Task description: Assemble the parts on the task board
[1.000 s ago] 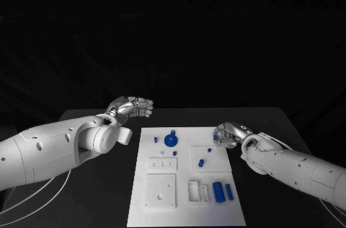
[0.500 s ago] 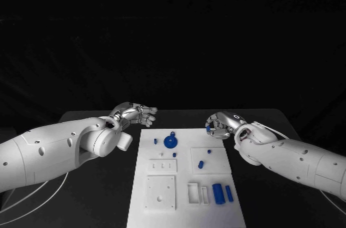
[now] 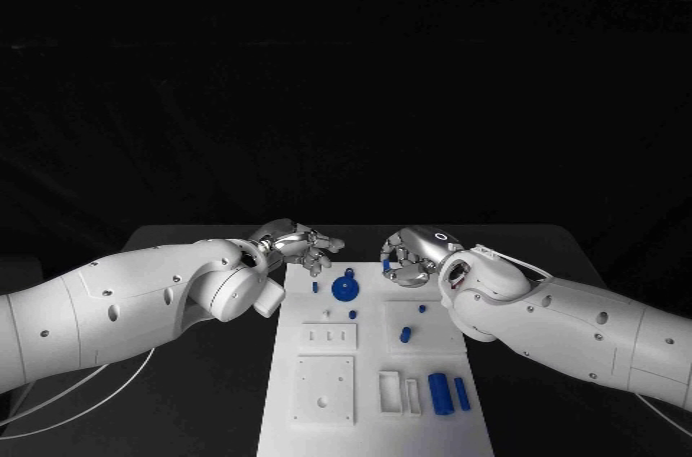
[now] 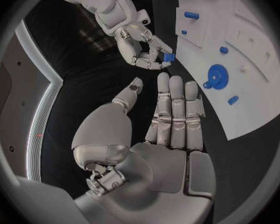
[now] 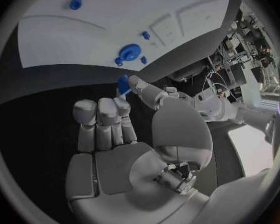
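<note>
The white task board point(image 3: 372, 435) lies in the middle of the black table. My right hand point(image 3: 411, 255) hovers over the board's far edge and pinches a small blue part point(image 5: 123, 83) between thumb and fingertip. My left hand point(image 3: 296, 245) is just across from it, fingers stretched out and apart, holding nothing; its fingertips point(image 4: 170, 84) come close to the held part point(image 4: 169, 57). A round blue disc part point(image 3: 346, 288) sits on the board below the two hands.
Small blue pegs point(image 3: 405, 332) sit in the board's middle blocks, and two blue cylinders point(image 3: 440, 392) lie near its front right. White blocks with holes point(image 3: 323, 387) occupy the board's left side. Black table surrounds the board.
Both hands have moved inward and now meet over the board's far edge. The right hand carried the blue part leftward. The left hand's fingers have closed a little.
</note>
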`<action>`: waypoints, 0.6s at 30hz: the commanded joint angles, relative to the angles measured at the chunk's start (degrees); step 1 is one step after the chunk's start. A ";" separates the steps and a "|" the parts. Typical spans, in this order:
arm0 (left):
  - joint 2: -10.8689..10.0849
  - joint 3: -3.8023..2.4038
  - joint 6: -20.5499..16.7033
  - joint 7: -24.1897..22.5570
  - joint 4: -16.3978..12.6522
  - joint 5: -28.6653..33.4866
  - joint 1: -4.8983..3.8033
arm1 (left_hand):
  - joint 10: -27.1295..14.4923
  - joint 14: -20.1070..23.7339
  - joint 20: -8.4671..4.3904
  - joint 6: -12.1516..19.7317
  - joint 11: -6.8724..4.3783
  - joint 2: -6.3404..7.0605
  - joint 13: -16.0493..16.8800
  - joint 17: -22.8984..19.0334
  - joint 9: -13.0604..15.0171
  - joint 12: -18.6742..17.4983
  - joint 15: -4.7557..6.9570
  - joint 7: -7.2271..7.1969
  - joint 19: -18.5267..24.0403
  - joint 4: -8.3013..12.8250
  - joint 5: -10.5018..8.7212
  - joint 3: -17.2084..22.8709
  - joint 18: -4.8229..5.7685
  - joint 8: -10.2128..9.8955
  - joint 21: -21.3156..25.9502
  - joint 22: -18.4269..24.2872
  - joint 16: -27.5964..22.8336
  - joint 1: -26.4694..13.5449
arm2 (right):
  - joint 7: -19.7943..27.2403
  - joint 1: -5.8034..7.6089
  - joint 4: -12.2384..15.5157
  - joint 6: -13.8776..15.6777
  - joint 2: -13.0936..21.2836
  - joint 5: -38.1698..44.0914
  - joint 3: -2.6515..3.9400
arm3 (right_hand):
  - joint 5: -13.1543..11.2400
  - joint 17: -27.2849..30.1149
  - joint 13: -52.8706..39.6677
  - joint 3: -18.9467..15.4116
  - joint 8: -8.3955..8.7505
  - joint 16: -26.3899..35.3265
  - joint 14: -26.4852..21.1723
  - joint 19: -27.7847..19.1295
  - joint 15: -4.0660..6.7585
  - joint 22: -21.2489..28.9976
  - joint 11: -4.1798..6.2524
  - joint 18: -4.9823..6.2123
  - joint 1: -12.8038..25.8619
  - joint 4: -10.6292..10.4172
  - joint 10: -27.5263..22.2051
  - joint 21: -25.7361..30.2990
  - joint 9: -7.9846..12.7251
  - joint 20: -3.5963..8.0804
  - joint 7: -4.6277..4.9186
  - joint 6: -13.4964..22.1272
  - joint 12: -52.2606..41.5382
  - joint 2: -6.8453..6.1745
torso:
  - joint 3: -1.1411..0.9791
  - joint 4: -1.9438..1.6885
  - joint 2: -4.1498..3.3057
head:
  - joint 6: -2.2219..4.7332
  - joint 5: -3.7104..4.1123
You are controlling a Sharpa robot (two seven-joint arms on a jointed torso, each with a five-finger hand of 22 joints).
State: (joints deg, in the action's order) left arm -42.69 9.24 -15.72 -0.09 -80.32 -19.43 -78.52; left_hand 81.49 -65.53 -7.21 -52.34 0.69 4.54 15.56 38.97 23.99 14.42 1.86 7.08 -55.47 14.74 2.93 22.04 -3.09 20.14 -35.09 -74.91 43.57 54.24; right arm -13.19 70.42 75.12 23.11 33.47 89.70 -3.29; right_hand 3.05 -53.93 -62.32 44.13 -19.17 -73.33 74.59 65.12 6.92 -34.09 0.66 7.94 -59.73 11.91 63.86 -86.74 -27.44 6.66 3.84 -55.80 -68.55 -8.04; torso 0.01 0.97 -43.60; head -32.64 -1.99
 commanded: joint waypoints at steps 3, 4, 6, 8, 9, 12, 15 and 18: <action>1.32 0.09 0.34 5.94 -0.46 -5.35 -0.03 | 0.34 0.00 -0.72 0.04 -0.09 0.43 1.08 0.07 -0.05 0.81 0.70 -0.16 0.16 -1.00 -0.08 -0.12 -0.41 -0.43 -0.93 -1.39 1.00 -1.55 | -5.00 0.07 2.61 -2.43 -1.04 4.26 0.07 | 0.41 -0.11 0.06 -0.02 -0.26 0.31 0.03 0.29 0.28 -0.07 0.32 7.06 0.47 -0.47 0.00 0.34 -0.11 0.23 1.61 -2.05 0.31 -0.21 | 0.14 -0.02 0.45 | -0.14 -0.83; 1.44 0.11 0.20 6.40 -0.54 -5.74 -0.03 | 0.19 0.10 -0.80 0.02 -0.10 0.56 1.33 0.03 -0.05 0.93 0.74 -0.16 0.25 -1.26 -0.09 -0.11 -0.40 -0.51 -1.10 -1.36 1.17 -1.89 | -5.16 0.07 2.92 -2.50 -1.33 4.28 0.07 | 0.42 -0.11 0.06 -0.01 -0.26 0.31 0.03 0.30 0.29 -0.08 0.32 7.06 0.47 -0.48 0.00 0.34 -0.11 0.23 1.61 -2.05 0.31 -0.23 | 0.16 -0.06 0.52 | -0.16 -0.90; 1.87 0.14 -0.39 7.33 -0.57 -6.74 -0.03 | -0.22 0.40 -0.81 0.10 -0.02 0.78 1.71 -0.10 -0.08 1.05 0.68 -0.10 0.55 -2.46 -0.11 -0.46 -0.28 -0.71 -1.24 -1.28 1.33 -3.71 | -5.55 0.07 3.75 -2.61 -1.70 4.67 0.07 | 0.44 -0.11 0.07 0.01 -0.26 0.32 0.03 0.32 0.29 -0.08 0.33 7.06 0.49 -0.53 0.02 0.35 -0.12 0.24 1.60 -2.07 0.32 -0.28 | 0.18 0.01 0.72 | -0.25 -1.14; 2.17 0.16 -0.18 8.46 -0.52 -7.48 -0.03 | -0.65 0.75 -0.86 0.28 0.04 1.11 1.98 -0.25 -0.12 1.08 0.65 -0.04 0.91 -3.01 -0.13 -0.51 -0.30 -0.91 -1.28 -1.24 1.38 -4.53 | -5.91 0.07 4.34 -2.74 -2.05 4.92 0.07 | 0.48 -0.12 0.07 0.04 -0.25 0.34 0.03 0.34 0.30 -0.09 0.33 7.06 0.52 -0.59 0.03 0.36 -0.13 0.25 1.60 -2.08 0.34 -0.34 | 0.23 -0.02 0.82 | -0.32 -1.27; 2.14 0.17 -0.11 9.03 -0.65 -8.07 -0.03 | -1.03 1.06 -0.82 0.47 0.13 1.44 2.09 -0.36 -0.15 1.00 0.57 0.05 1.19 -3.25 -0.14 -0.49 -0.28 -1.07 -1.24 -1.21 1.32 -4.89 | -5.98 0.07 4.46 -2.77 -2.32 5.10 0.07 | 0.49 -0.12 0.08 0.05 -0.25 0.34 0.03 0.35 0.30 -0.09 0.33 7.06 0.53 -0.61 0.03 0.37 -0.13 0.25 1.59 -2.08 0.35 -0.35 | 0.24 -0.04 0.85 | -0.37 -1.20; 2.23 0.20 1.12 10.70 -0.81 -9.71 -0.03 | -1.74 1.66 -0.66 1.06 0.36 2.38 2.53 -0.68 -0.33 0.99 0.36 0.29 1.88 -4.45 -0.14 -0.25 -0.25 -1.57 -1.19 -1.15 1.33 -6.24 | -6.31 0.06 4.64 -2.86 -2.85 5.31 0.07 | 0.55 -0.13 0.09 0.09 -0.24 0.37 0.03 0.38 0.31 -0.10 0.35 7.06 0.59 -0.73 0.05 0.39 -0.14 0.27 1.59 -2.09 0.37 -0.48 | 0.19 0.04 0.84 | -0.35 -1.11; 2.32 0.25 2.11 11.49 -0.96 -10.41 -0.03 | -2.12 1.91 -0.59 0.97 0.39 3.00 2.97 -0.91 -0.33 1.09 0.29 0.31 2.19 -5.79 -0.14 0.13 -0.32 -1.64 -1.28 -1.12 1.50 -7.43 | -6.53 0.06 4.78 -2.99 -3.10 5.55 0.07 | 0.58 -0.13 0.10 0.12 -0.23 0.38 0.04 0.39 0.32 -0.11 0.35 7.06 0.60 -0.78 0.07 0.41 -0.14 0.28 1.58 -2.10 0.38 -0.53 | 0.20 0.06 0.79 | -0.37 -0.99; 2.33 0.27 2.63 12.00 -1.16 -11.47 -0.03 | -2.44 2.14 -0.54 0.70 0.38 3.16 3.32 -1.11 -0.28 1.15 0.24 0.27 2.46 -6.61 -0.13 0.55 -0.39 -1.57 -1.35 -1.11 1.61 -7.94 | -6.68 0.06 5.01 -3.05 -3.21 5.72 0.07 | 0.59 -0.13 0.10 0.14 -0.23 0.39 0.04 0.41 0.32 -0.11 0.36 7.06 0.61 -0.82 0.07 0.42 -0.15 0.29 1.58 -2.11 0.39 -0.55 | 0.21 0.02 0.77 | -0.41 -1.03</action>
State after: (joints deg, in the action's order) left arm -40.49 9.52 -14.99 9.65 -81.21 -27.97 -78.51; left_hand 79.46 -63.86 -7.48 -51.56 0.97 7.71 18.82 37.90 23.71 15.19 2.04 7.44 -53.32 8.41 2.93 22.68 -2.61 18.76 -36.15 -74.95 44.81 46.84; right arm -18.73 70.48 79.90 21.11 30.40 93.80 -3.24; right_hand 3.33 -53.98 -62.26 44.28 -19.06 -73.33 74.59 65.40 6.90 -34.14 0.63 7.93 -59.37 11.45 63.90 -86.52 -27.49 6.76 3.87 -55.81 -68.55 -8.40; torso 0.21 0.98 -42.81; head -33.02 -3.02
